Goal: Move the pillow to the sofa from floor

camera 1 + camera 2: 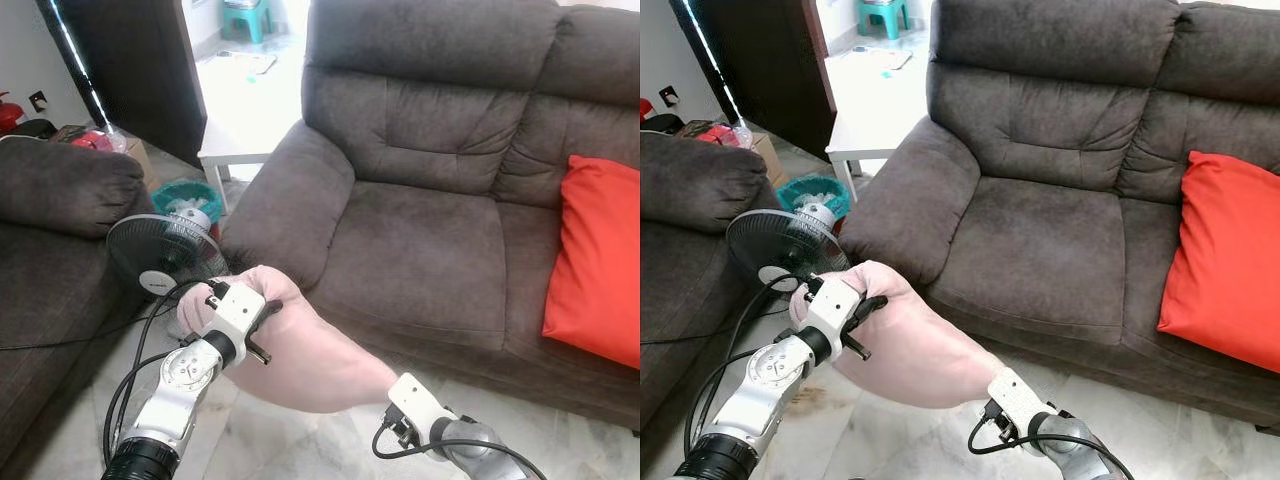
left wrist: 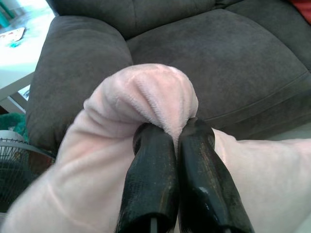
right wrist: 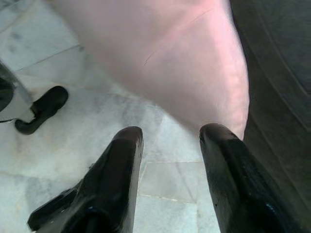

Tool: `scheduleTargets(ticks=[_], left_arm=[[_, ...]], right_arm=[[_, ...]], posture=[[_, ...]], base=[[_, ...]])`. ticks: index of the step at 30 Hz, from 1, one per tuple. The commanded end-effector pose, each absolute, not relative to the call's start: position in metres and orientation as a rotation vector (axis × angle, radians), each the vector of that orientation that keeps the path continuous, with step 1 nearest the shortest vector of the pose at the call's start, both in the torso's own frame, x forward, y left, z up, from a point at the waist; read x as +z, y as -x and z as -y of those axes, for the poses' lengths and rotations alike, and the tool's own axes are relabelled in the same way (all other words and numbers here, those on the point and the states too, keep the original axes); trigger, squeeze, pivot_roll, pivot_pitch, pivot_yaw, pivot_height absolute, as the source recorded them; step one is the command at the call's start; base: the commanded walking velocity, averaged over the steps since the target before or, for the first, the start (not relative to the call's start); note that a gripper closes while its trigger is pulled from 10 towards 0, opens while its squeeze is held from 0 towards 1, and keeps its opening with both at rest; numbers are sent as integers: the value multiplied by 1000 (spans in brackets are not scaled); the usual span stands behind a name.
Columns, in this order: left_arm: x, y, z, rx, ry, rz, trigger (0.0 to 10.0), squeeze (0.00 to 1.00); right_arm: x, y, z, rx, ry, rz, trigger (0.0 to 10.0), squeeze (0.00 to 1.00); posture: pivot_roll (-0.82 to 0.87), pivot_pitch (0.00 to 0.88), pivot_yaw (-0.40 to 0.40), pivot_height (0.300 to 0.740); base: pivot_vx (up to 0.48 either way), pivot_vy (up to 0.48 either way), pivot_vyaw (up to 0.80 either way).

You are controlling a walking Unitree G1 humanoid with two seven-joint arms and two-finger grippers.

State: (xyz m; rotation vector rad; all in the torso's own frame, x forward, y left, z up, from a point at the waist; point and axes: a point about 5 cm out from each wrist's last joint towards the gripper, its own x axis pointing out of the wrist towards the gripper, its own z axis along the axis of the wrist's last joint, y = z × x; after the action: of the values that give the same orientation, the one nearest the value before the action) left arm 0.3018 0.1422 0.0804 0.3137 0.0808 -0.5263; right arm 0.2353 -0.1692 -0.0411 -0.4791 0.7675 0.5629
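The pillow [image 1: 300, 350] is pink and soft. It hangs in the air above the floor [image 1: 300, 445], just in front of the sofa [image 1: 420, 250]. It is not on the sofa seat.

The left gripper [image 2: 175, 145] holds it. In the left wrist view the two black fingers [image 2: 150, 179] press close together, with a fold of the pink cloth pinched between the jaws at its upper end. Behind the fold are the sofa arm and seat. At the edge is a bit of the fan [image 2: 14, 165].

The right gripper [image 3: 170, 141] is lower, near the bottom end of the pillow. In the right wrist view its jaws are wide apart. The pillow hangs just past the fingertips, and one tip seems to be right at its edge. It is hard to tell if it touches. Under it is the pale stone floor, and the dark sofa front runs along one side.

The eye views show more of the room. The fan [image 1: 165, 250] stands on the floor left of the pillow. A red cushion [image 1: 595, 260] leans on the right part of the sofa. A white table [image 1: 240, 130] sits behind the sofa arm. Another dark couch [image 1: 50, 250] is at the far left.
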Motion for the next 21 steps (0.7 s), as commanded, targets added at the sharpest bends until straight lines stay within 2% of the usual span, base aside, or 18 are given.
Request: scheduleTargets(ticks=[1,6,16,17,18,19,21], left_arm=[[102,-309,-137,-542,-335,19,10000,0],[101,-309,-136,-545,-335,17,10000,0],[101,-309,-132,-559,-333,22,10000,0],[102,-308,-131,-561,-332,24,10000,0],[102,-308,-131,-561,-332,24,10000,0],[102,-308,-130,-564,-331,25,10000,0],[102,-307,-129,-567,-330,26,10000,0]], right_arm=[[-42,-235,171,521,477,-756,10000,1000],[-43,-236,173,490,480,-760,10000,1000],[-51,-226,169,561,509,-826,10000,1000],[-53,-224,168,579,509,-835,10000,137],[-53,-224,168,579,509,-835,10000,137],[-55,-220,166,598,507,-853,10000,0],[-57,-218,165,607,505,-862,10000,0]], posture=[[99,40,-4,740],[101,34,-6,740],[96,31,-4,740],[97,27,-4,740],[97,27,-4,740],[99,25,-4,740],[100,24,-5,740]], base=[[0,0,0],[0,0,0],[0,0,0],[0,0,0],[0,0,0],[0,0,0],[0,0,0]])
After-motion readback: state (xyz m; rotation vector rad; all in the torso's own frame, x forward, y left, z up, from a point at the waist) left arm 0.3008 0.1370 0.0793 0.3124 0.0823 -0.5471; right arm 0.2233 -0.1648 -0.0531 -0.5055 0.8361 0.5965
